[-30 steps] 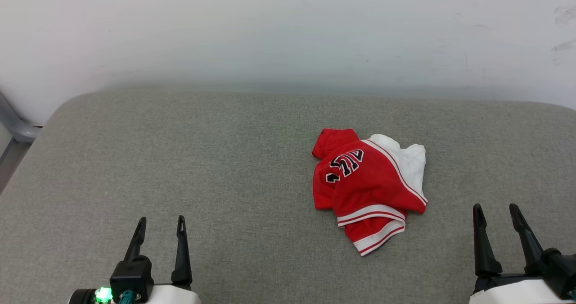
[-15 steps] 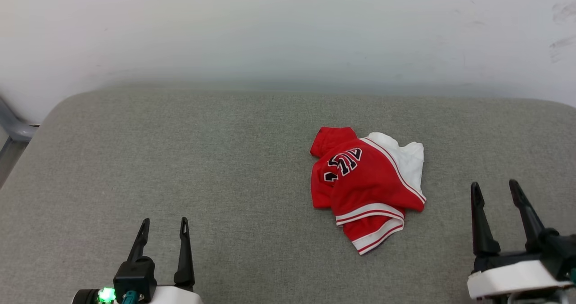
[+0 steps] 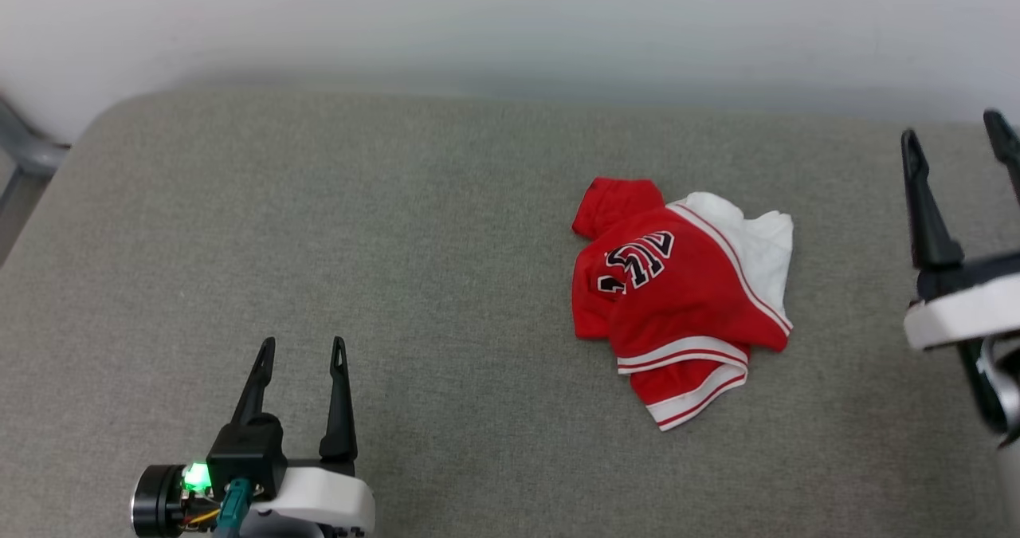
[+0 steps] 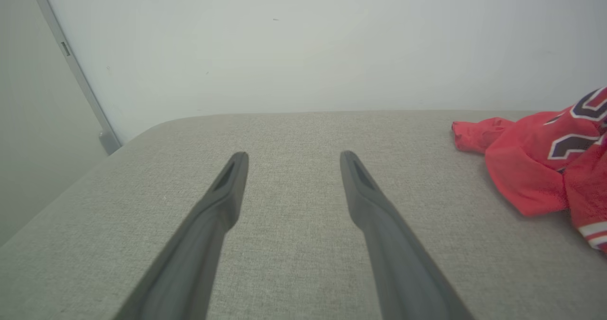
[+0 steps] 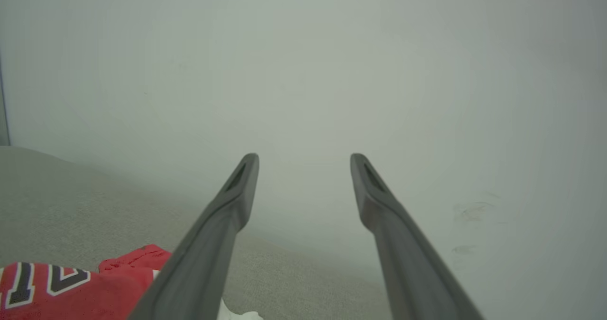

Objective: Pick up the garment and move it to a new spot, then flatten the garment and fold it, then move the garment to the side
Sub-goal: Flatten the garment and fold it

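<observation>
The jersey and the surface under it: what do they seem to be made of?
The jersey looks like thin synthetic knit, perhaps polyester: it lies in soft crumpled folds. The surface looks like matte grey woven upholstery, with a fine visible weave.

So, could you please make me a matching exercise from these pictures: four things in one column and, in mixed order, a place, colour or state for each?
Things:
1. garment
2. left gripper
3. right gripper
4. padded surface

Descriptions:
a. open, at the right edge of the head view
b. grey, bearing the garment
c. red and white, crumpled
d. open, at the lower left of the head view

Pairs: 1-c, 2-d, 3-a, 4-b
</observation>
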Motion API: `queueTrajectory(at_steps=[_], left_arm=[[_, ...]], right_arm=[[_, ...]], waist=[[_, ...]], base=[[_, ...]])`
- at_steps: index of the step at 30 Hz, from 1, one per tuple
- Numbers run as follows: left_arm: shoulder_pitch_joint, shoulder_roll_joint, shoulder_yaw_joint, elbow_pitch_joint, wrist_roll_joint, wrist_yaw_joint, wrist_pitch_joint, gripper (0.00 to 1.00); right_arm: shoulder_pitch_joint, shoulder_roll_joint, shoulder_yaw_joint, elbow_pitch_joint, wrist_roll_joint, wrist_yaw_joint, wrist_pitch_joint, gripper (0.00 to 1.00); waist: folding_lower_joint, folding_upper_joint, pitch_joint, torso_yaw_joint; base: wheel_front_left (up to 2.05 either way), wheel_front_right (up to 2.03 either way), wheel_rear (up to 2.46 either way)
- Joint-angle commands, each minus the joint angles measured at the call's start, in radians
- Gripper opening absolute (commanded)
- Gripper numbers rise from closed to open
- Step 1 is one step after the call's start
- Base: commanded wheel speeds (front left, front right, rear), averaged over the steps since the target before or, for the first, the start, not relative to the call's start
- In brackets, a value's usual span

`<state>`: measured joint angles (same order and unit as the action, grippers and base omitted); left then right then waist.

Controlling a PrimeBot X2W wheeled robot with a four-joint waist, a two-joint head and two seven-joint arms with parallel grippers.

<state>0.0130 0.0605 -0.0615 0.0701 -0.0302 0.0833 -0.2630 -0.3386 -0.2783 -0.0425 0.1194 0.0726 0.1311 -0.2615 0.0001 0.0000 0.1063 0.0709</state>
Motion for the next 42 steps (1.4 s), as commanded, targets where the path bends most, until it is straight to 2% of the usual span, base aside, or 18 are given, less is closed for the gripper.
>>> queueTrajectory(at_steps=[1,7,12,13,19,29,35,36,37,42], left_arm=[[-0.024,-0.001,-0.002,-0.008,0.005,0.005,-0.003,1.00],[-0.066,-0.005,-0.011,-0.021,0.004,0.014,-0.003,1.00],[-0.096,-0.007,-0.024,-0.030,0.000,0.026,-0.003,1.00],[-0.096,-0.007,-0.024,-0.030,0.000,0.026,-0.003,1.00],[-0.142,-0.010,-0.052,-0.038,-0.006,0.037,-0.003,1.00],[-0.199,-0.010,-0.102,-0.046,-0.039,0.078,-0.003,1.00],[-0.208,-0.010,-0.107,-0.037,-0.048,0.088,-0.003,1.00],[-0.209,-0.011,-0.107,-0.035,-0.050,0.090,-0.003,1.00],[-0.209,-0.011,-0.105,-0.033,-0.050,0.092,-0.003,1.00],[-0.190,-0.011,-0.093,-0.020,-0.037,0.087,-0.003,1.00]], right_arm=[[-0.080,-0.053,0.033,0.046,0.014,-0.001,0.032,1.00],[-0.256,-0.191,0.200,0.181,0.191,-0.001,0.272,1.00],[-0.349,-0.299,0.360,0.222,0.381,-0.001,0.528,1.00],[-0.349,-0.299,0.360,0.222,0.381,-0.001,0.528,1.00],[-0.432,-0.390,0.504,0.238,0.545,-0.001,0.784,1.00],[-0.490,-0.435,0.680,0.308,0.643,-0.001,0.983,1.00],[-0.448,-0.433,0.786,0.337,0.686,0.001,1.004,1.00],[-0.450,-0.435,0.797,0.335,0.691,0.001,0.991,0.58],[-0.456,-0.436,0.806,0.336,0.694,0.001,0.976,0.00],[-0.521,-0.451,0.811,0.340,0.715,0.000,0.863,0.00]], waist=[[-0.0001,0.0000,0.053,0.018],[-0.0001,0.0000,0.124,0.034],[-0.0001,0.0000,0.176,0.048],[-0.0001,0.0000,0.176,0.048],[-0.0001,0.0000,0.247,0.074],[-0.0001,0.0000,0.341,0.119],[-0.0001,0.0000,0.354,0.130],[-0.0001,0.0000,0.354,0.129],[-0.0001,0.0000,0.352,0.127],[-0.0001,0.0000,0.315,0.111]], base=[[0.00,0.00,0.00],[0.00,0.00,0.00],[0.00,0.00,0.00],[0.00,0.00,0.00],[0.00,0.00,0.00],[0.00,0.00,0.00],[0.00,0.00,0.00],[0.00,0.00,0.00],[0.00,0.00,0.00],[0.00,0.00,0.00]])
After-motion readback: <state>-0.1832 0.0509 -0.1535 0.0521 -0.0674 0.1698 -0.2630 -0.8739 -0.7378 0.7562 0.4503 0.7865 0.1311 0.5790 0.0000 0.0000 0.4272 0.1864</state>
